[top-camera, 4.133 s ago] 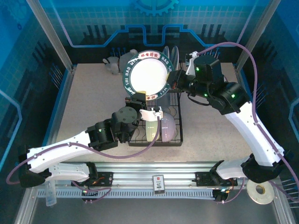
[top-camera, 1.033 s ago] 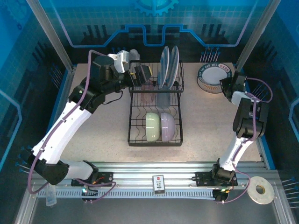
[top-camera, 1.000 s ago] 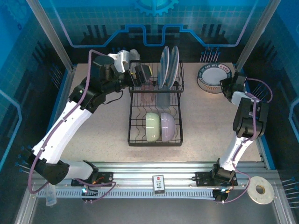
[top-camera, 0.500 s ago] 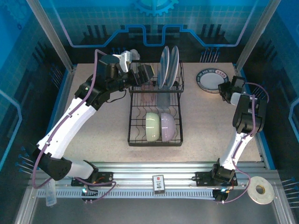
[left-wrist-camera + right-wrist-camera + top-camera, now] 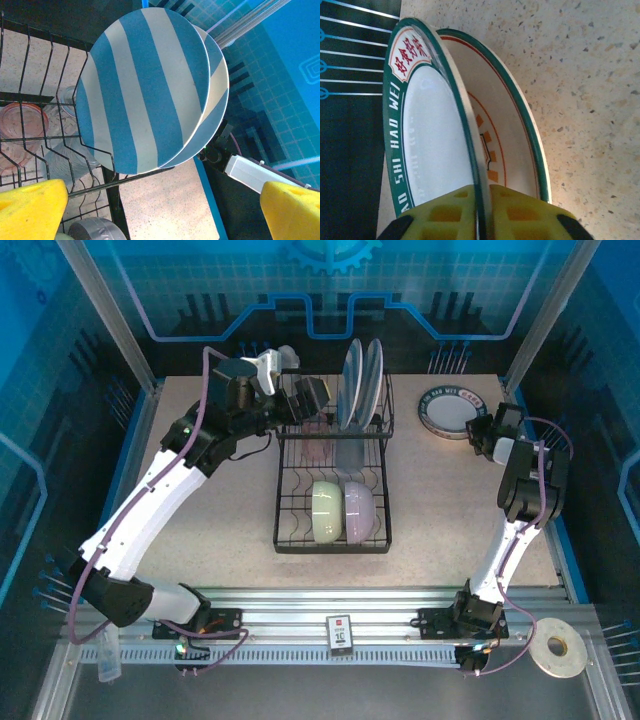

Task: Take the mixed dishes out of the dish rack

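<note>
The right gripper [image 5: 482, 210] pinches a green-rimmed plate [image 5: 435, 140] by its rim, apparently setting it down at the table's [image 5: 430, 500] far right, while the wide-open left gripper [image 5: 160, 212] faces the striped plates [image 5: 150, 90] in the rack [image 5: 278, 510] and next must straddle one rim.

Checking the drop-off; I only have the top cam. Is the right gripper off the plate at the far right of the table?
Observer: On the right wrist cam the plate rim sits between the right gripper fingers; can't tell if it's clamped.
Operator: Lying flat?
Observer: No, tilted over a second dish, green-rimmed too, far edges together.
Operator: Left side?
Observer: Left gripper open, empty; two striped plates in the rack straight ahead.
</note>
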`<state>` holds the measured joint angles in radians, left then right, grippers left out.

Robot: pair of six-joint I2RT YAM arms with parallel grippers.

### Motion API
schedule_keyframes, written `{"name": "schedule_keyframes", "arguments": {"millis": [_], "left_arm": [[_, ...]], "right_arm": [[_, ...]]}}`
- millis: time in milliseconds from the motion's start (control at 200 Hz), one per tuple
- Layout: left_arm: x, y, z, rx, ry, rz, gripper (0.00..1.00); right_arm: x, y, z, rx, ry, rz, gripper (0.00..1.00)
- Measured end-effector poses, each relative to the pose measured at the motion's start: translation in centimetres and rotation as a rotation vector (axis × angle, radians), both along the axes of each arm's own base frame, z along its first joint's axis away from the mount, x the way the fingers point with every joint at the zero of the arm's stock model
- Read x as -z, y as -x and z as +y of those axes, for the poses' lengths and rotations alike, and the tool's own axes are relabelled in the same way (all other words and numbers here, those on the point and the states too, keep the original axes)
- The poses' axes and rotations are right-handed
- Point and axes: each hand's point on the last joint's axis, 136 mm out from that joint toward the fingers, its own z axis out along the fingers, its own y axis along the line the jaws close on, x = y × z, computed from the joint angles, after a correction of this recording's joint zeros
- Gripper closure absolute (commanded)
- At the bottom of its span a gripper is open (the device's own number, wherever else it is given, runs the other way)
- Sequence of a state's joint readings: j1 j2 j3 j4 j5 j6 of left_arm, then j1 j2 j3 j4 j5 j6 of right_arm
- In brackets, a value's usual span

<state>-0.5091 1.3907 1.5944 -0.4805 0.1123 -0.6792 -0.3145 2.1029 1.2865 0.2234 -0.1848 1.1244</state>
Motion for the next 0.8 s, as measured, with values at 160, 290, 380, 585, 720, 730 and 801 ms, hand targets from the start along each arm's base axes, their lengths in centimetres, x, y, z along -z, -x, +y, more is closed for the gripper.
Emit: {"name": "schedule_keyframes", "arguments": {"millis": [160,290,380,585,720,730,801], "left_arm": [[0.0,0.0,0.0,-0.007,-0.003,-0.003,0.01],[-0.1,0.2,0.2,-0.013,-0.005,-0.007,0.01],[-0.1,0.4,0.2,-0.015,-0.006,-0.011,0.01],[-0.3,1.1,0.1,-0.011,-0.005,-0.021,0.01],[-0.4,1.5,0.2,-0.006,-0.003,-0.024,0.01],[-0.4,1.6,0.2,-0.006,-0.002,-0.025,0.01],[-0.5,1.7,0.1,0.005,-0.002,-0.027,0.01]], "right_arm": [[-0.4,-0.2,0.1,-0.007,-0.005,-0.011,0.68],[-0.6,-0.4,0.2,-0.019,-0.008,-0.021,0.61],[-0.8,-0.5,0.3,-0.027,-0.009,-0.028,0.57],[-1.3,-0.6,0.4,-0.043,-0.001,-0.013,0.41],[-1.5,-0.4,0.5,-0.051,-0.004,0.011,0.35],[-1.5,-0.3,0.5,-0.051,-0.005,0.014,0.35],[-1.5,-0.3,0.6,-0.059,-0.006,0.027,0.33]]}}
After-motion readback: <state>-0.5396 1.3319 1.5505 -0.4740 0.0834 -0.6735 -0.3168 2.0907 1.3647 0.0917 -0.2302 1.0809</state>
